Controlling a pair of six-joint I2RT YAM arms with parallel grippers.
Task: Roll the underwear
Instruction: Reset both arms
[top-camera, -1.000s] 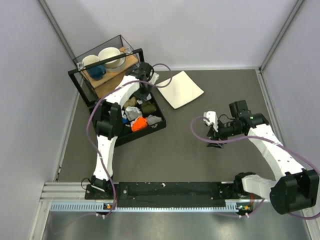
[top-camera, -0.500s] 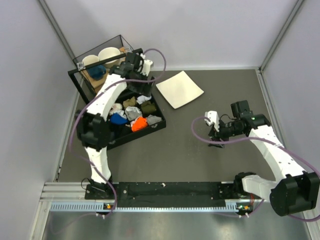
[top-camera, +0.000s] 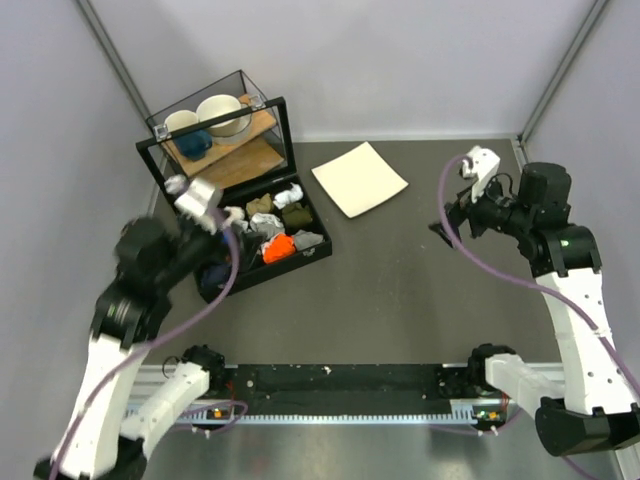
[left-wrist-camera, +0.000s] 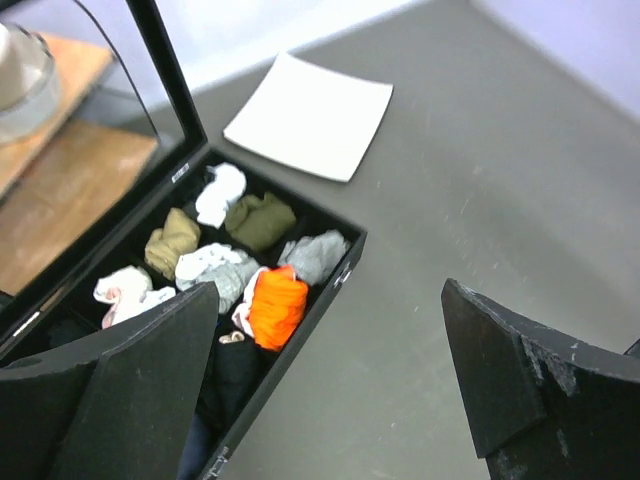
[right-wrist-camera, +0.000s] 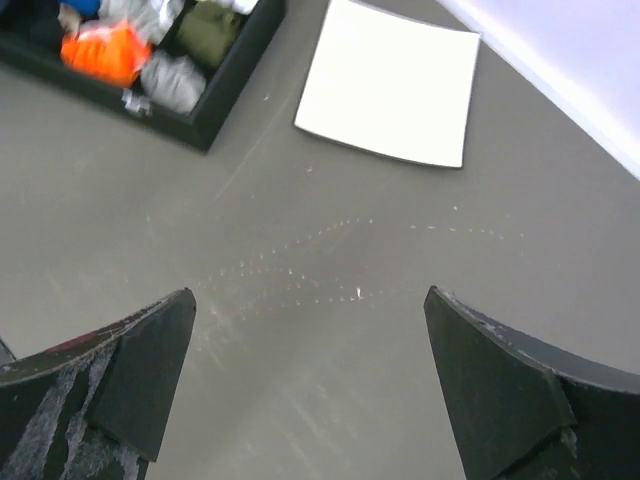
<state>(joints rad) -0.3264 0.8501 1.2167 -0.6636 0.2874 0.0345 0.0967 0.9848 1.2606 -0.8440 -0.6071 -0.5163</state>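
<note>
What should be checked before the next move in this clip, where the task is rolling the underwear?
1. Left gripper open with nothing between its fingers: ok.
2. Right gripper open and holding nothing: ok.
3. Underwear laid out flat on the table: not ok, no flat white garment is in view.
4. Underwear located: cannot tell. A small white bundle lies in a far compartment of the black tray, but whether it is the underwear does not show.
5. White square plate bare, flat on the table and apart from the tray: ok.
</note>
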